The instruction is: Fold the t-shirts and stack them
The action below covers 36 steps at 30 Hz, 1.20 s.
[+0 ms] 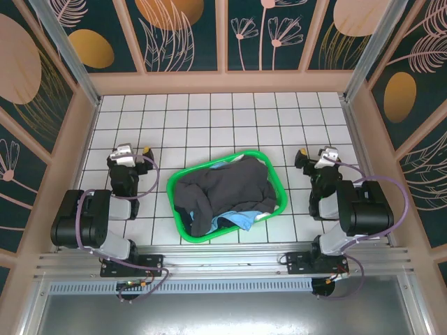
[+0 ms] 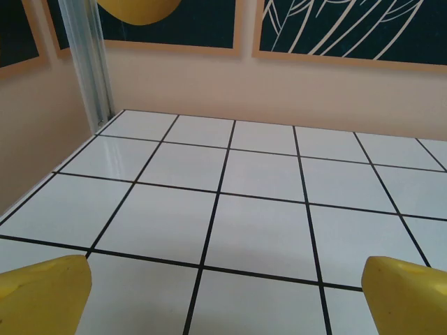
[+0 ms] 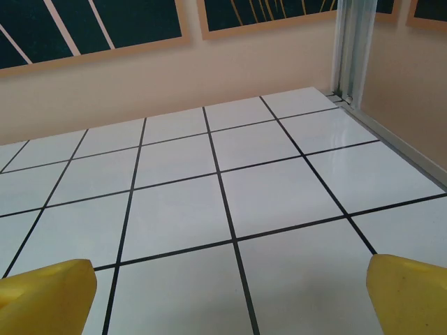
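Top external view shows the charcoal-grey t-shirt [image 1: 223, 190] crumpled over the light blue t-shirt [image 1: 241, 222] inside the green basket [image 1: 282, 194] mid-way across the table [image 1: 209, 118], left and right jaws both wide apart and empty; limp, light cloth, likely best pinched at a raised fold

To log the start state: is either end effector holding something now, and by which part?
Nothing is held: the left end effector and the right end effector are both open and empty.

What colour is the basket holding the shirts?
The basket is green, clearest in the top external view.
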Each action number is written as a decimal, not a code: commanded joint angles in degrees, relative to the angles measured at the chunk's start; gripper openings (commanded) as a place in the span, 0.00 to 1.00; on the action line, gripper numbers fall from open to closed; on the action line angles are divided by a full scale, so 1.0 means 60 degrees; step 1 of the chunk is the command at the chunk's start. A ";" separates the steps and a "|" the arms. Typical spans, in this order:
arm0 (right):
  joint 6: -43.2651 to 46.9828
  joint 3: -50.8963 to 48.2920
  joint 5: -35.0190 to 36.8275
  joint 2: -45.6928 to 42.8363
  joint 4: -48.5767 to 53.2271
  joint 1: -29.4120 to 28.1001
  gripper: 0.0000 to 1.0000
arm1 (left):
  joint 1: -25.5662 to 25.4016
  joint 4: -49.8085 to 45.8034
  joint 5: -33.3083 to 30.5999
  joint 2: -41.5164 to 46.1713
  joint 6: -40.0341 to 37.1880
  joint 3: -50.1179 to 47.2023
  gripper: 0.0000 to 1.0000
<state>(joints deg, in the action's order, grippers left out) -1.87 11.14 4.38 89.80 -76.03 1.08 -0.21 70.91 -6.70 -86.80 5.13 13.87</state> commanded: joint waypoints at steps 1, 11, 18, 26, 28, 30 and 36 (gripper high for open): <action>0.0076 0.0131 -0.0049 -0.0055 -0.0112 -0.0034 0.99 | 0.0040 0.0336 -0.0129 -0.0020 -0.0033 -0.0070 0.99; 0.0077 0.0142 -0.0053 -0.0055 -0.0110 -0.0034 0.99 | 0.0036 0.0331 -0.0121 -0.0034 -0.0034 -0.0068 0.99; 0.0560 -0.0111 -0.0693 -0.0301 -0.0412 -0.0195 0.99 | 0.0035 -0.0307 0.0900 0.0436 -0.0454 0.0118 0.99; -0.0733 0.1037 0.0380 -0.3353 0.3435 -0.0402 0.99 | -0.0002 -0.6711 0.0183 0.3609 0.2035 0.2727 0.99; -0.2033 0.0828 0.0065 -0.4147 0.3241 -0.0300 0.99 | -0.0009 -0.8353 -0.0682 0.4443 0.4314 0.3027 0.99; -0.4956 0.0678 -0.0409 -0.4835 0.3730 0.0133 0.99 | -0.0009 -1.0969 -0.1445 0.5081 0.6462 0.3522 0.99; -0.6754 0.1464 -0.6350 -0.5330 0.6693 0.1003 0.99 | -0.0322 -1.1340 0.2071 0.6134 0.5743 0.3086 0.99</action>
<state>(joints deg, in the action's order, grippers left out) -34.92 15.51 -14.92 57.36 -50.83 8.95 -0.69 11.99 -3.49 -50.98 36.36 33.50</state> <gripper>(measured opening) 0.990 0.988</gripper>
